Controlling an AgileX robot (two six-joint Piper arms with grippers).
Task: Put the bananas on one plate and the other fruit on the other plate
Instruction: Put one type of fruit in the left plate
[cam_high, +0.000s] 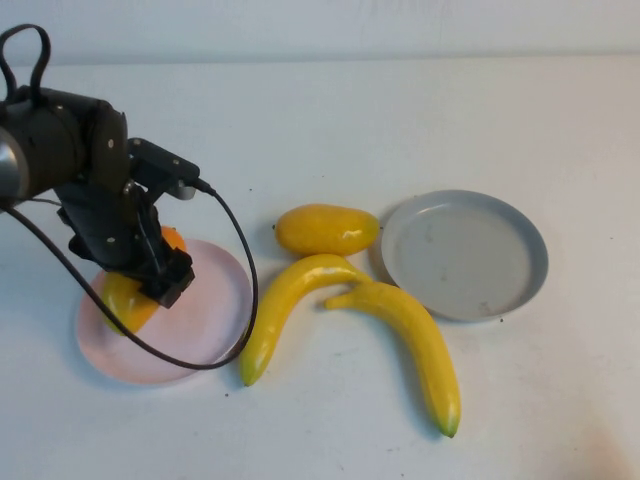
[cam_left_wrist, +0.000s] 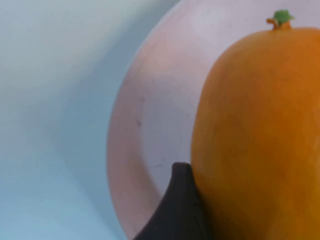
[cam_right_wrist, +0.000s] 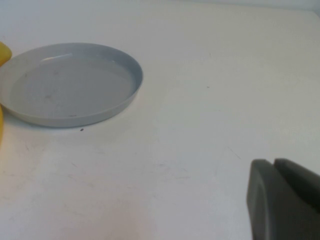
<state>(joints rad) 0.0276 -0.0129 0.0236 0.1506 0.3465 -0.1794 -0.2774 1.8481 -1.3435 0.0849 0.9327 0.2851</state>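
Observation:
My left gripper (cam_high: 150, 282) is low over the pale pink plate (cam_high: 215, 320) and is shut on the more orange oval fruit (cam_high: 125, 302). In the left wrist view this fruit (cam_left_wrist: 260, 135) fills the right part of the frame against one dark finger (cam_left_wrist: 177, 210), over the pink plate (cam_left_wrist: 160, 115). The other oval fruit (cam_high: 326, 229) lies on the table between the plates. Two bananas (cam_high: 285, 300) (cam_high: 420, 345) lie in front of it, touching near their tips. The grey plate (cam_high: 465, 255) is empty. My right gripper (cam_right_wrist: 275, 165) is shut and empty over bare table, to the side of the grey plate (cam_right_wrist: 70, 87).
The left arm's black cable (cam_high: 245, 290) loops over the pink plate's right rim. Bare white table lies behind the plates and to the right of the grey plate. The right arm is outside the high view.

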